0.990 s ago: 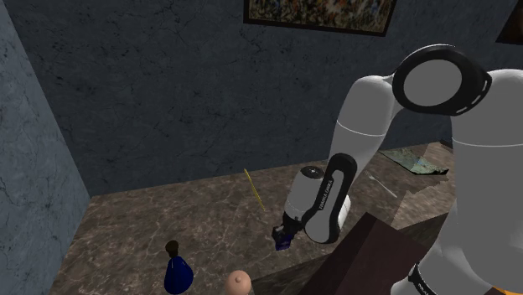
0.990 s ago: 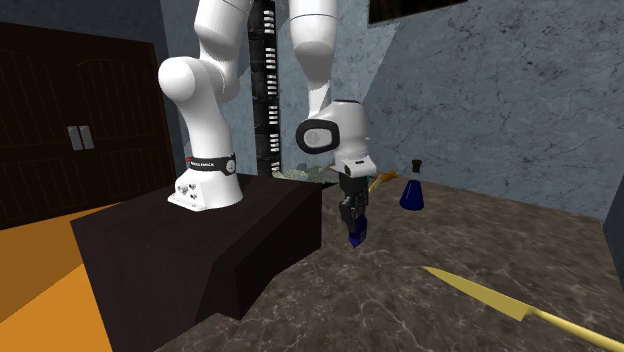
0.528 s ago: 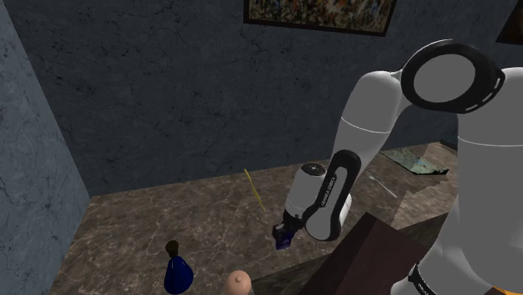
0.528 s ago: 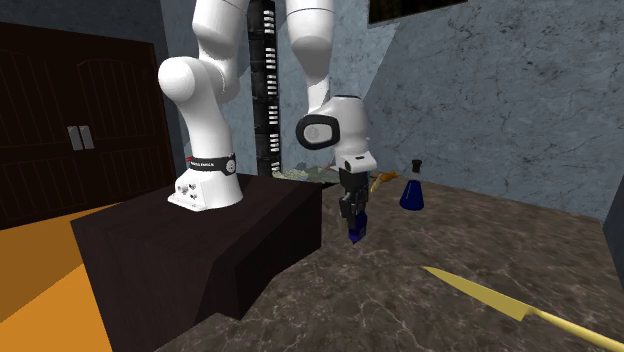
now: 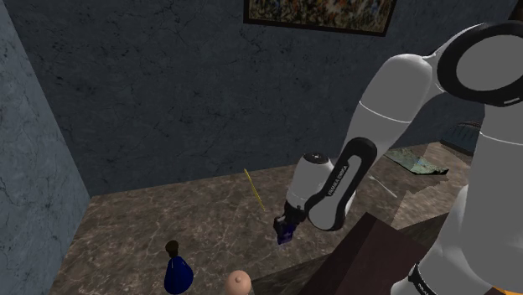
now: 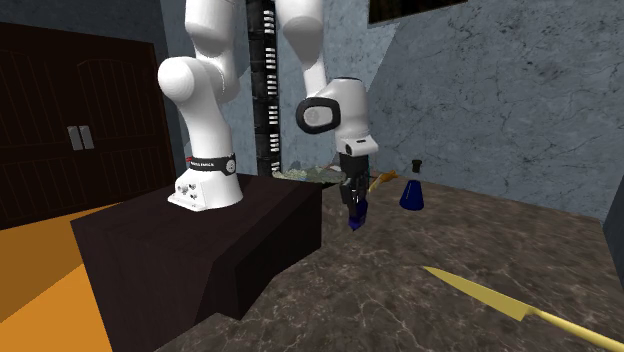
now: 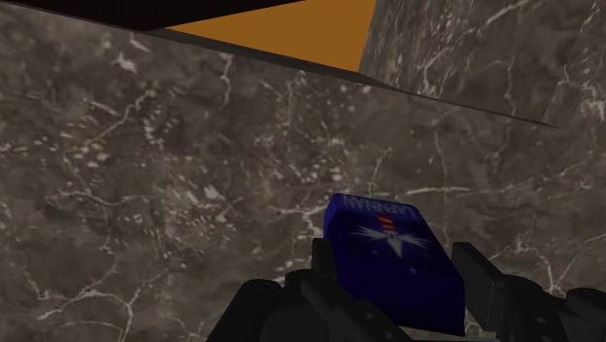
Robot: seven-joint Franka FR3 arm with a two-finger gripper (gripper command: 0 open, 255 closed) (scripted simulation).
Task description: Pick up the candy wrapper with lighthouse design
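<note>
In the shoulder view we see the claw (image 5: 285,231) hanging low from the bent arm, just beside the stand (image 5: 377,260), its fingers clamped on the wrapper (image 5: 283,237), a small blue piece that pokes out below the tips. A blue flask (image 5: 177,272) and a peach round thing (image 5: 240,283) sit near the floor's (image 5: 168,214) near edge, well apart from the claw, and a thin yellow stick (image 5: 254,188) lies toward the far wall. In the second exterior view the wrapper hangs clear of the floor, close to the stand's front corner, with the flask behind it near the far edge. In the wrist view the wrapper shows as a dark blue packet with a white starburst and a small red-striped tower, clasped between the two fingers, and much of it juts past the tips. We judge the pick nearly done; what remains is a clean lift. The risk we see is a slip: the hold looks to be on one end only, so a quick rise or swing could let the packet pivot or slide out. A sideways move could also brush it against the stand and knock it loose.
</note>
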